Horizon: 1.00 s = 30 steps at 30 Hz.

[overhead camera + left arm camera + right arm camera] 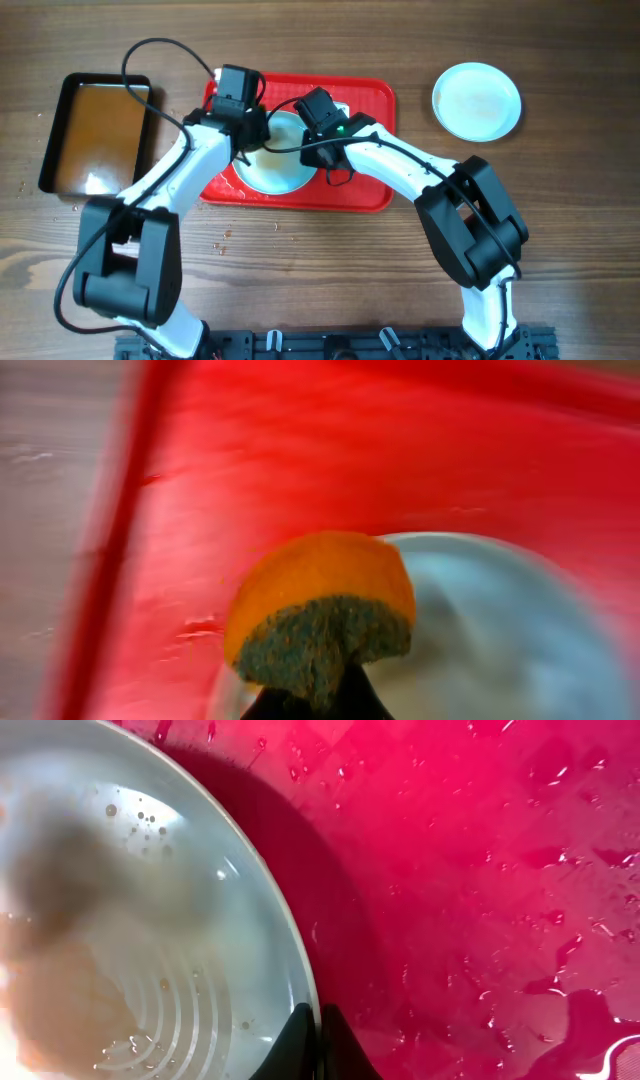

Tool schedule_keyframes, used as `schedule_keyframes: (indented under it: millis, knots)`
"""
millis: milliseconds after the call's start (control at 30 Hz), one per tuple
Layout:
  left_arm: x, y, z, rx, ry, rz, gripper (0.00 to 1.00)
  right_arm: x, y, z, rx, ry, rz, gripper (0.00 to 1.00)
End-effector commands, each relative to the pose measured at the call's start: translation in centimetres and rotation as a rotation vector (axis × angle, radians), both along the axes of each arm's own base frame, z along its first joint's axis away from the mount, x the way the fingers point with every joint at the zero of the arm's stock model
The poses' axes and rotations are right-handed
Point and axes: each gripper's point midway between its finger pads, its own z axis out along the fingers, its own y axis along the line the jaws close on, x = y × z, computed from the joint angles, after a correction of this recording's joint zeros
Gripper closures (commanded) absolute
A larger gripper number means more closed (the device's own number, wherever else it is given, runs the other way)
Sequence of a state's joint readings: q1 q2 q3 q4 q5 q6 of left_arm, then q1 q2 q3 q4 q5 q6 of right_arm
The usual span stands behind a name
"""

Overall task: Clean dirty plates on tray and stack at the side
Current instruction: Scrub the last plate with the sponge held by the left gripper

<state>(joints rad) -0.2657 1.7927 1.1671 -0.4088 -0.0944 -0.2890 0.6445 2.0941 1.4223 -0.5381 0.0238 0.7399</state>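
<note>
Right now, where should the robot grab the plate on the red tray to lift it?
By its thin rim, on the right edge, coming in from the right. The plate lies flat and shallow on the tray, so only the upturned rim gives something to pinch. The sponge is at its left side, and the right gripper is pinched on that right rim.

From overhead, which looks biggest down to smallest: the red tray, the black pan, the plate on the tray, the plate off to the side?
1. red tray
2. black pan
3. plate on the tray and side plate, tied: they look alike, and the first is partly hidden, so I won't rank them.
</note>
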Motion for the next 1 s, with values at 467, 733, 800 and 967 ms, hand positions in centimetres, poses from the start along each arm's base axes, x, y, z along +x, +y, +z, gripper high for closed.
schedule_keyframes:
  millis: [467, 733, 800, 967]
  knots:
    - [1.0, 4.2, -6.3, 0.31, 0.062, 0.02, 0.96, -0.1, -1.5, -1.0, -0.063, 0.005, -0.013, 0.96]
    - [2.1, 10.2, 2.3, 0.66, -0.125, 0.215, 0.96, -0.1, -1.5, -1.0, -0.064, 0.004, -0.009, 0.96]
    - [2.1, 10.1, 4.3, 0.583, -0.191, 0.294, 0.96, -0.1, -1.5, -1.0, -0.064, 0.004, -0.009, 0.96]
    - [0.4, -0.8, 2.5, -0.064, -0.048, 0.002, 0.96, -0.1, -1.5, -0.9, -0.065, 0.002, -0.006, 0.96]
